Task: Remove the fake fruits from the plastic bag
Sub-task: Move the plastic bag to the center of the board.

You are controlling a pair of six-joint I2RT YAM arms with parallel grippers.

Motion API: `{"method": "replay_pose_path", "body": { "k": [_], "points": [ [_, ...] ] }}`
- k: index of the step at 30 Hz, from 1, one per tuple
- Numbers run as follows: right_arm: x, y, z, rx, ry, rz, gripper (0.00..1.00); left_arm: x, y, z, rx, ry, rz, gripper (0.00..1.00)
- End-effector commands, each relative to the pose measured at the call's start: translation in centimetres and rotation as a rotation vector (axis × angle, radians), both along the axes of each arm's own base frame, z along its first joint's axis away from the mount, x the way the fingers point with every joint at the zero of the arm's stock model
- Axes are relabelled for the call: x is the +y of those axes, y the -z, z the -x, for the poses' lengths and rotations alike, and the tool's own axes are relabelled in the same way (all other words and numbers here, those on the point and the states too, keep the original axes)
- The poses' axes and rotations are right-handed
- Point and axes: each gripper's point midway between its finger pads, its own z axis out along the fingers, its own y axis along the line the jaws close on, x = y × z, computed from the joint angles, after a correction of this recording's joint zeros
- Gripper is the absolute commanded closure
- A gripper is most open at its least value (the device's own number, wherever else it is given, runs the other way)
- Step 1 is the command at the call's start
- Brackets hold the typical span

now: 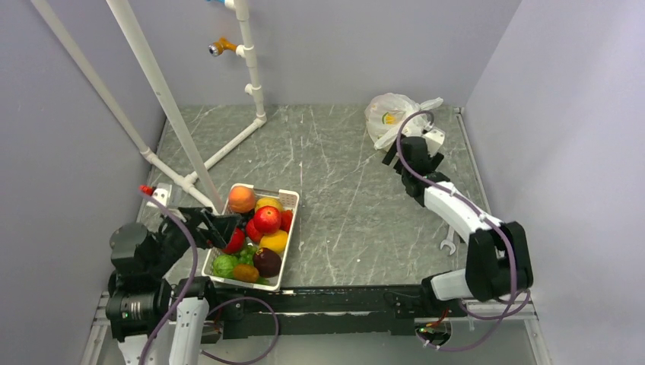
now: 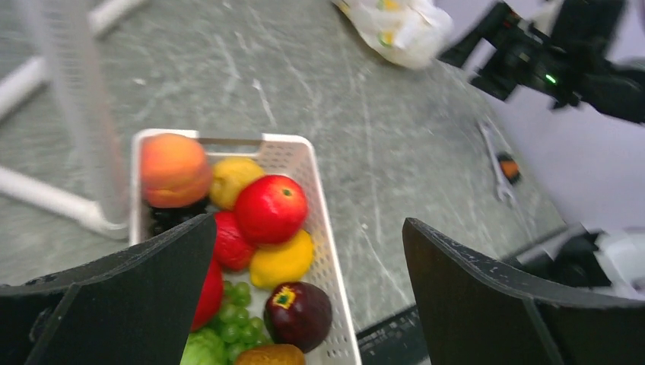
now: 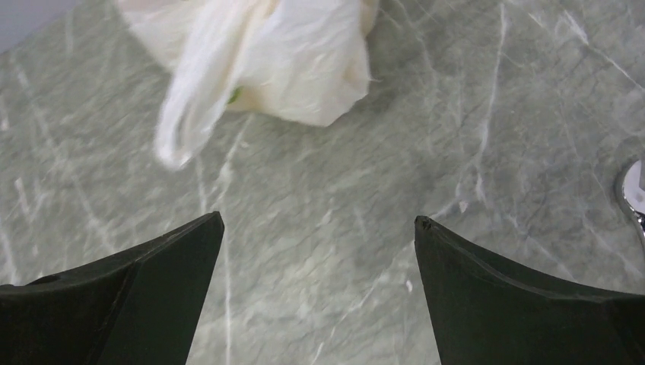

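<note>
- The thin, crinkly, translucent white plastic bag [image 1: 389, 114] lies bunched at the far right of the grey marbled table [image 1: 342, 190], close to the back wall. A yellow-green print shows on it, but the fake fruits inside cannot be made out.
- Seen from above, its bulk runs roughly left to right. In the right wrist view a twisted white loop handle [image 3: 186, 122] trails off the body toward the near side.
- The right gripper [image 1: 414, 152] sits just short of the bag on its near side, not touching it, with its jaws spread wide and nothing between them.
- In the right wrist view the bag lies ahead of the black fingers [image 3: 137, 289] and somewhat left of the gap's centre line, with bare table between.
- The right arm is plainly the nearer one. A short reach forward, biased left, looks enough to bring the handle or the bag's edge between the jaws.
- The left gripper [image 1: 220, 226], likewise wide open and empty, hovers over the near-left end of the white perforated basket [image 1: 293, 217] of mixed fruit, well apart from the bag.
</note>
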Motion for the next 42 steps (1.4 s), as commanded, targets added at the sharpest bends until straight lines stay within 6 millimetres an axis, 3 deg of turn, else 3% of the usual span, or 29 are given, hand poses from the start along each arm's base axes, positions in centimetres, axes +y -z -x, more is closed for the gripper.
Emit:
{"method": "replay_pose_path", "body": {
  "k": [1, 4, 10, 17, 22, 25, 29, 36, 39, 42],
  "points": [
    [-0.2, -1.1, -3.9, -0.067, -0.036, -0.145, 0.00, -3.9, 0.0, 0.4, 0.026, 0.302, 0.044, 0.01],
    [-1.3, -0.6, -5.5, -0.067, -0.048, -0.154, 0.00, -5.2, 1.3, 0.4, 0.074, 0.432, 0.079, 0.01],
    [-2.3, 1.2, -9.5, 0.020, -0.136, -0.195, 0.00, -6.5, 3.3, 0.8, 0.114, 0.534, 0.130, 0.01],
    [-3.3, -0.2, -14.0, 0.028, -0.132, -0.114, 0.00, -10.2, 5.1, 1.0, 0.179, 0.652, 0.119, 0.01],
    [-2.7, 0.7, -15.3, 0.069, -0.165, -0.113, 0.01, -13.1, 4.4, 0.8, 0.159, 0.704, 0.109, 0.01],
    [-1.9, 1.7, -14.4, 0.108, -0.195, -0.133, 0.11, -15.2, 4.1, 0.9, 0.143, 0.730, 0.118, 0.01],
    [-1.8, 3.7, -12.3, 0.113, -0.184, -0.136, 0.20, -17.5, 5.6, 0.6, 0.218, 0.717, 0.089, 0.01],
    [1.3, 4.5, -9.8, 0.087, -0.361, -0.212, 0.73, -23.1, 7.4, 2.7, 0.305, 0.808, 0.089, 0.01],
    [2.3, 5.2, -8.0, 0.099, -0.389, -0.242, 0.76, -25.2, 8.4, 3.3, 0.349, 0.802, 0.045, 0.01],
    [4.5, 5.5, -5.6, 0.098, -0.446, -0.276, 0.78, -26.4, 8.7, 4.0, 0.365, 0.768, -0.019, 0.01]
  ]
}}
